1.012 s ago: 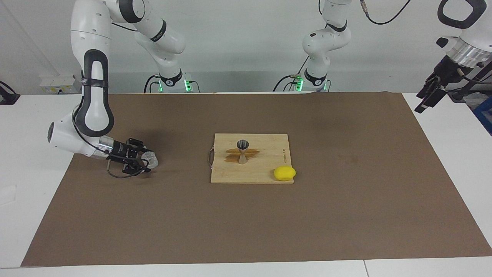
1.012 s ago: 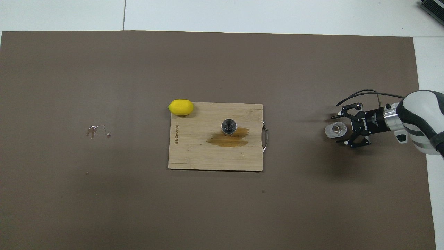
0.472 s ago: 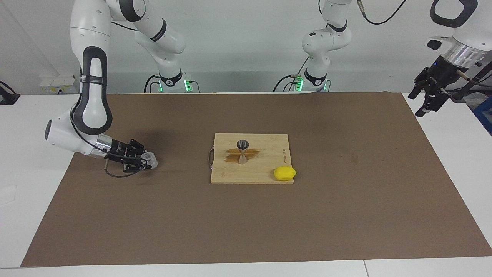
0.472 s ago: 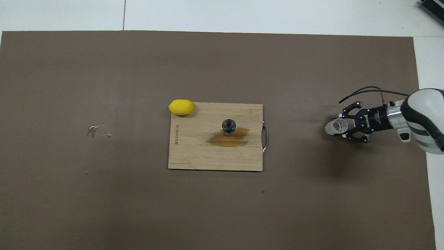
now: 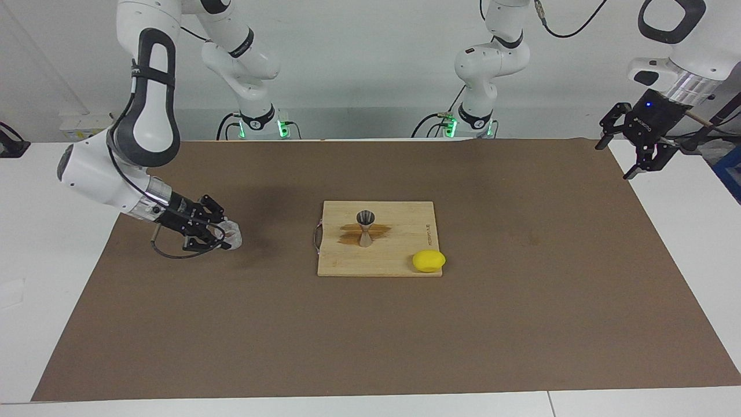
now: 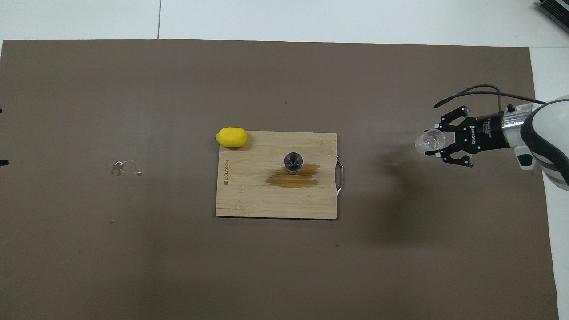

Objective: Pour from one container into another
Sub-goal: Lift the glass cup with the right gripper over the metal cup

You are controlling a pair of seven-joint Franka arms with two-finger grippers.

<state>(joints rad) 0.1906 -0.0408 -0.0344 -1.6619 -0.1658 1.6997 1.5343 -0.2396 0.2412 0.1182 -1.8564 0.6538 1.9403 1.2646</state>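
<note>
Since the earlier frame, the right gripper [image 5: 223,236] had lifted off the brown mat [image 5: 521,324] with the clear cup [image 5: 231,234] clamped between its fingertips, so the cup was hanging a bit above the mat at the right arm's end of the table instead of sitting on it. It looked roughly upright, though honestly the cup is see-through enough that I couldn't tell the tilt for sure, or whether anything was in it. Seen from overhead, the cup [image 6: 430,141] was at about 3 o'clock from the cutting board [image 6: 249,200], well apart from it, with the gripper [image 6: 438,142] coming in sideways. The left gripper [image 5: 637,156] had swung round too: it was up in the air over the mat's edge at the left arm's end, fingers spread wide, holding nothing, just waiting there. The steel jigger [image 5: 365,228] hadn't budged; it stood upright near the middle of the board, right at the edge of a dark wet stain [image 6: 293,177]. A lemon [image 6: 231,137] sat on the board's corner, around 10 o'clock from the jigger in the overhead view. Over toward the left arm's end, at 9 o'clock from the board, there was a small splash of clear liquid [image 6: 126,168] on the mat.
</note>
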